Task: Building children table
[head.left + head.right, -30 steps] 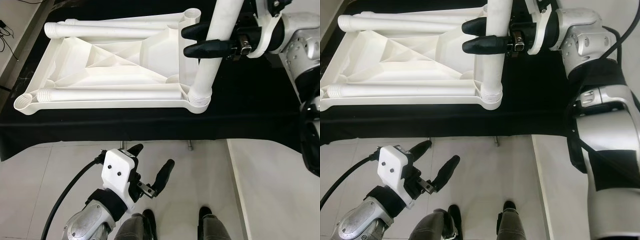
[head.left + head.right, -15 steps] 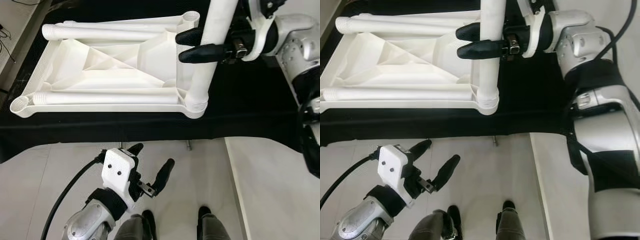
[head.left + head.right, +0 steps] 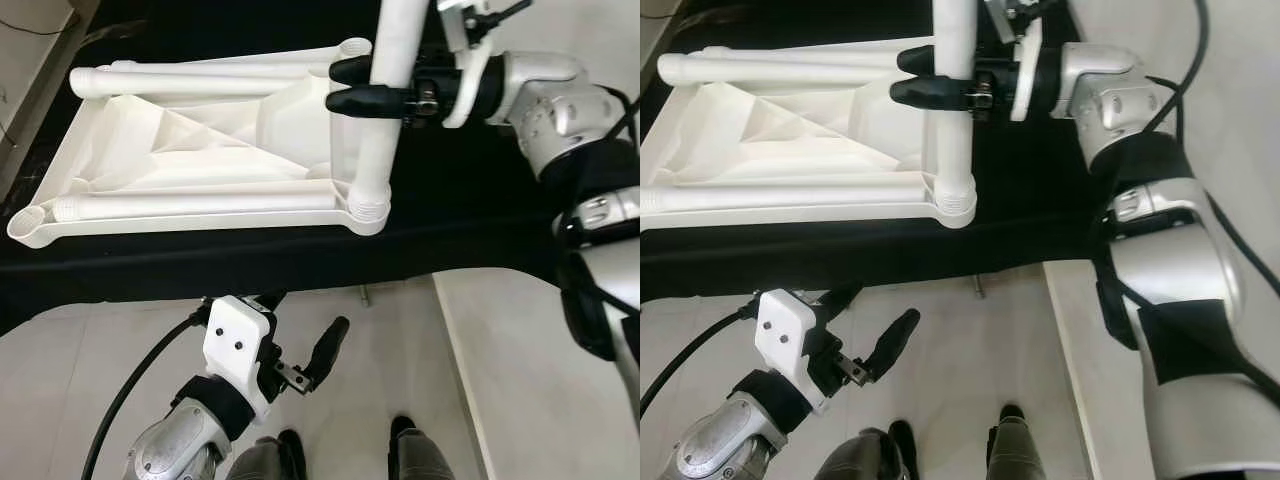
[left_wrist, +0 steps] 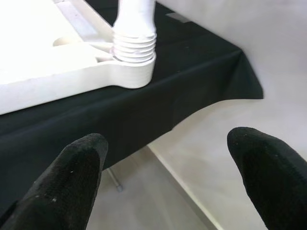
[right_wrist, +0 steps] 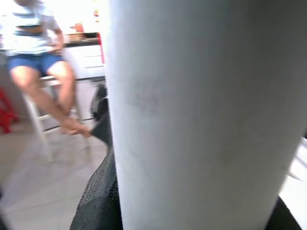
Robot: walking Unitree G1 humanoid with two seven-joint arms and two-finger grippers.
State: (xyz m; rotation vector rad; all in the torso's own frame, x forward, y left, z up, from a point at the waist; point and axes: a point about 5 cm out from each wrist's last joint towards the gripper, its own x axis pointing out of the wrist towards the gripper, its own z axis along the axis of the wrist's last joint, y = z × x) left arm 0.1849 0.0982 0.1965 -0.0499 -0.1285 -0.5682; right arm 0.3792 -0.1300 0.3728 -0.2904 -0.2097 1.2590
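text: none readable — labels: none | brands: none | numbers: none

Home: tiled floor [image 3: 520, 380], seated person [image 5: 38, 72], white cabinet [image 5: 88, 60].

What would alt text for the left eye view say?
The right gripper grips an upright white leg standing in a corner socket of the upturned white tabletop on a black cloth. The left gripper hangs open above the floor.

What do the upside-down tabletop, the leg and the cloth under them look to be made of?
Tabletop: white moulded plastic by its ribbed underside, faint sheen. Leg, held by the right end effector: same smooth plastic, ridged at the socket. Cloth: matte black fabric, draping over the edge.
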